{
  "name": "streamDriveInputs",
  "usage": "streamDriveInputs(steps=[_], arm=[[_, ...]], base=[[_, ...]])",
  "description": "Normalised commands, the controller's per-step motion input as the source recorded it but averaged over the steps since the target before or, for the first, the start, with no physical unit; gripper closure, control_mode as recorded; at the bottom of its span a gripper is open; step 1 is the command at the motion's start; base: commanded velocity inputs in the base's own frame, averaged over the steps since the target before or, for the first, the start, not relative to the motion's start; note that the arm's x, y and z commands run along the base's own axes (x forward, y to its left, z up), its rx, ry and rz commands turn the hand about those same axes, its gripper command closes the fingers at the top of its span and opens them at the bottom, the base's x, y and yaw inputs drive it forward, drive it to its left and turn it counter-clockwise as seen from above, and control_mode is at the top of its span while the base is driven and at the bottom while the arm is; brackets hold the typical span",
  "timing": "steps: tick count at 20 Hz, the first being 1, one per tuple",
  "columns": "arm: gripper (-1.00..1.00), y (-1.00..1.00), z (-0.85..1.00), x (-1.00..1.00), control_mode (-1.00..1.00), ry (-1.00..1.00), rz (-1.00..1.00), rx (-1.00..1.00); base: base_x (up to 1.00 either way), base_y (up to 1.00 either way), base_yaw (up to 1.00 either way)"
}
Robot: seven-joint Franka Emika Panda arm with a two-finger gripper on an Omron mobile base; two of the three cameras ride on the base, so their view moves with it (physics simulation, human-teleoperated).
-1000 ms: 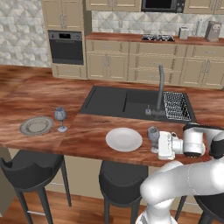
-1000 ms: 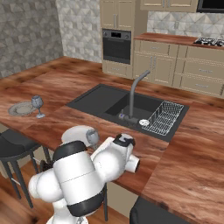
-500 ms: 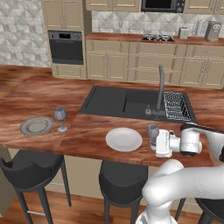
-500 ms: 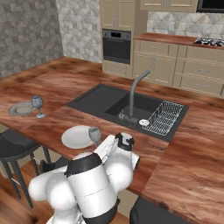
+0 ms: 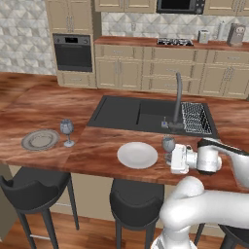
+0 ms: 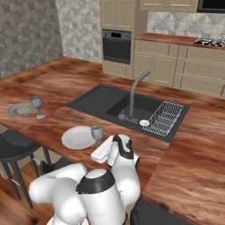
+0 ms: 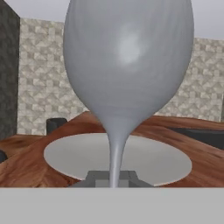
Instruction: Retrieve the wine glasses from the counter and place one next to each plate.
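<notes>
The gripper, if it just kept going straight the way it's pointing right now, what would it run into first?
The gripper is shut on the wine glass at its stem, so the glass goes with it. Straight ahead lies the white plate, flat on the counter; the glass's foot would probably meet it first, though depth is unclear.

My fingers are shut on the stem of a wine glass [image 5: 168, 144], its bowl towering directly in front of me and blocking the way ahead. Just beyond it lies the white plate [image 5: 137, 155], flat and low, with bare counter [image 5: 97, 146] stretching past it to the far glass [image 5: 66, 129] beside the grey plate [image 5: 40, 139]. Behind my glass, the faucet [image 5: 177, 103] rises at the sink's [image 5: 131, 112] edge, with the dish rack [image 5: 197, 117] near it.
</notes>
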Motion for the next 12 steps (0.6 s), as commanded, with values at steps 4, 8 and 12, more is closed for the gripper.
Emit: streamDriveInputs(steps=[4, 8, 12], arm=[[1.0, -0.02, -0.46, 0.0, -1.0, 0.0, 0.0, 0.03], [-1.0, -0.09, -0.42, -0.02, -1.0, 0.0, 0.0, 0.02], [-1.0, -0.34, -0.34, -0.19, -1.0, 0.0, 0.02, 0.05]], base=[[0.0, 0.0, 0.0], [0.0, 0.0, 0.0], [0.0, 0.0, 0.0]])
